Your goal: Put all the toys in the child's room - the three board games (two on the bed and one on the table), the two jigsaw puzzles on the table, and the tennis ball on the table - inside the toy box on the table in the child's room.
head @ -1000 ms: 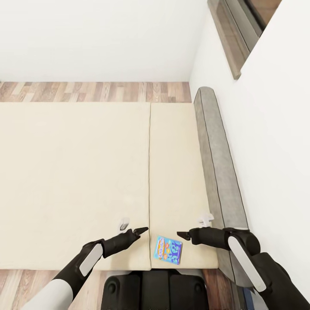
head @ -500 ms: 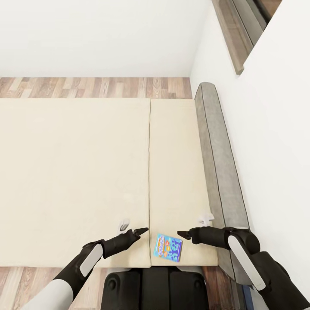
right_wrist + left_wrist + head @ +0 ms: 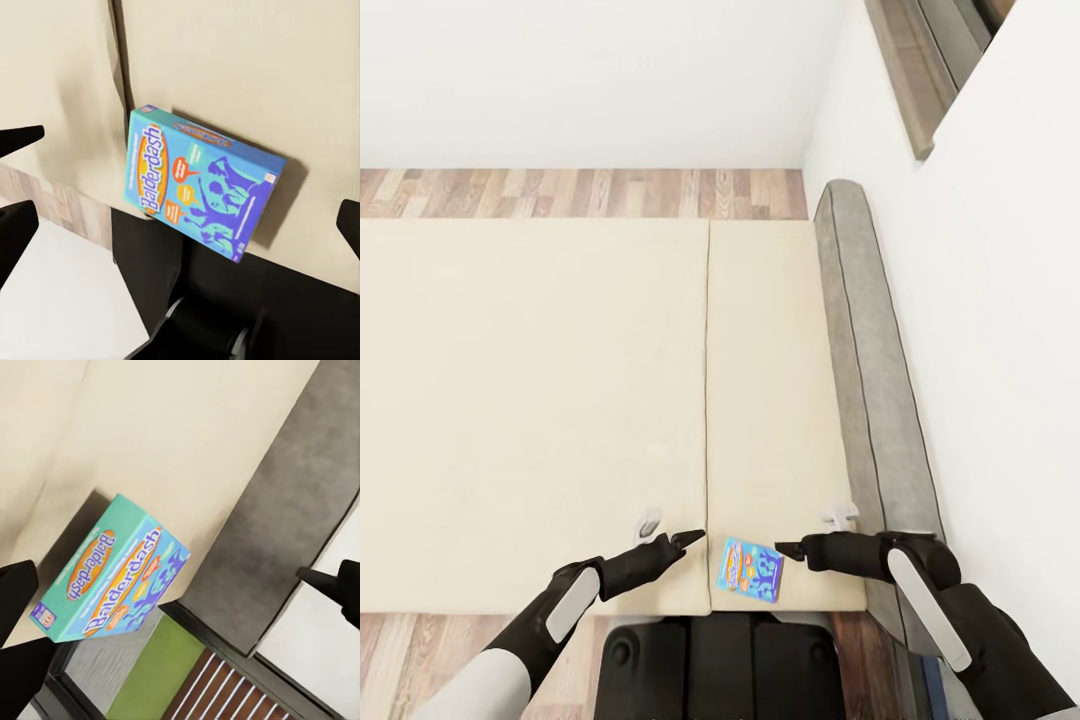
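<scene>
A blue board game (image 3: 750, 570) with big figures on its lid lies flat on the beige mattress of the bed (image 3: 540, 400), close to the near edge and just right of the mattress seam. My left gripper (image 3: 690, 540) hovers just left of it and my right gripper (image 3: 788, 549) just right of it, tips pointing at each other with the box between and slightly nearer me. Both stand open and empty. The left wrist view shows the board game (image 3: 112, 581) from one side and the right wrist view shows the board game (image 3: 202, 180) from the other. The toy box and table are out of view.
A low grey headboard (image 3: 865, 360) runs along the bed's right side against a white wall. Wood-plank floor (image 3: 580, 193) shows beyond the bed and at the near corners. My dark base (image 3: 710, 660) sits at the bed's near edge. A window frame (image 3: 920, 70) is at the upper right.
The whole picture has shifted a little, with more floor showing at the near edge, so the camera moved. Both arms hold the same pose and the board game lies where it was.
</scene>
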Tool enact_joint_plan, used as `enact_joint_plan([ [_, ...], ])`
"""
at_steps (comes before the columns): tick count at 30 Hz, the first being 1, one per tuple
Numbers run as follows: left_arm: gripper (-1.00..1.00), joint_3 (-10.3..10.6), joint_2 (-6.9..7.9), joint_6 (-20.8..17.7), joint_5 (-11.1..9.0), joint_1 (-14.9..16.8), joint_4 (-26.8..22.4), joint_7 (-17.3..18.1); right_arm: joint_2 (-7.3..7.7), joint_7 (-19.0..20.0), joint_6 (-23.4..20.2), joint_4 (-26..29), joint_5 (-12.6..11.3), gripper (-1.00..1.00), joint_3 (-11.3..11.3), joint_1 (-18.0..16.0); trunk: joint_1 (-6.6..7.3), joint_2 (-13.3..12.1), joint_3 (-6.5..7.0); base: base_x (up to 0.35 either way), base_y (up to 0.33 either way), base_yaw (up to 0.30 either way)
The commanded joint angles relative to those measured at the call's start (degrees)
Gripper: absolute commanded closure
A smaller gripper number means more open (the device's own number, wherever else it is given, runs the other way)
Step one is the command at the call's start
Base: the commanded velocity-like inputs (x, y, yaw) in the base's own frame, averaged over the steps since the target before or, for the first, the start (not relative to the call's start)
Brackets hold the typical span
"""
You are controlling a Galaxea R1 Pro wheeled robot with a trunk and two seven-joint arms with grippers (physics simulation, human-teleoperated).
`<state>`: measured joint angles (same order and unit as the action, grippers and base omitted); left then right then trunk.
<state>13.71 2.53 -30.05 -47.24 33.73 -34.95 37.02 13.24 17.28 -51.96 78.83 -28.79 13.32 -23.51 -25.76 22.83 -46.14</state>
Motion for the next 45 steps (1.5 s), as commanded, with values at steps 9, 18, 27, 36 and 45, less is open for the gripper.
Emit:
enact_joint_plan([
  [9, -1.0, 0.23, -0.11, -0.36, -0.21, 0.08, 0.03, -0.58, 0.03, 0.32, -0.16, -0.45, 0.33, -1.0, -0.15, -0.1, -0.03, 0.09, -0.89, 0.0, 0.0, 0.0],
  [18, -1.0, 0.09, -0.57, -0.36, 2.3, 0.45, 0.07, -2.06, 0.03, 0.3, -0.16, -0.73, 0.32, -1.0, -0.85, -0.15, -0.03, 0.09, -1.72, 0.0, 0.0, 0.0],
  [27, -1.0, -0.03, -0.66, -0.36, 2.84, 0.52, 0.06, -2.3, 0.03, 0.3, -0.16, -0.77, 0.32, -1.0, -0.97, -0.18, -0.03, 0.09, -2.55, 0.0, 0.0, 0.0],
  [36, -1.0, -0.07, -0.68, 0.15, 3.0, 0.54, 0.06, -2.33, 0.03, 0.3, -0.16, -0.78, 0.28, -1.0, -1.0, -0.15, -0.03, 0.09, -3.33, 0.0, 0.0, 0.0],
  [45, -1.0, -0.08, -0.7, 0.89, 2.98, 0.55, 0.06, -2.04, 0.13, 0.52, 0.34, -0.75, 0.46, -1.0, -1.17, -0.06, -0.03, 0.09, -3.66, 0.0, 0.0, 0.0],
])
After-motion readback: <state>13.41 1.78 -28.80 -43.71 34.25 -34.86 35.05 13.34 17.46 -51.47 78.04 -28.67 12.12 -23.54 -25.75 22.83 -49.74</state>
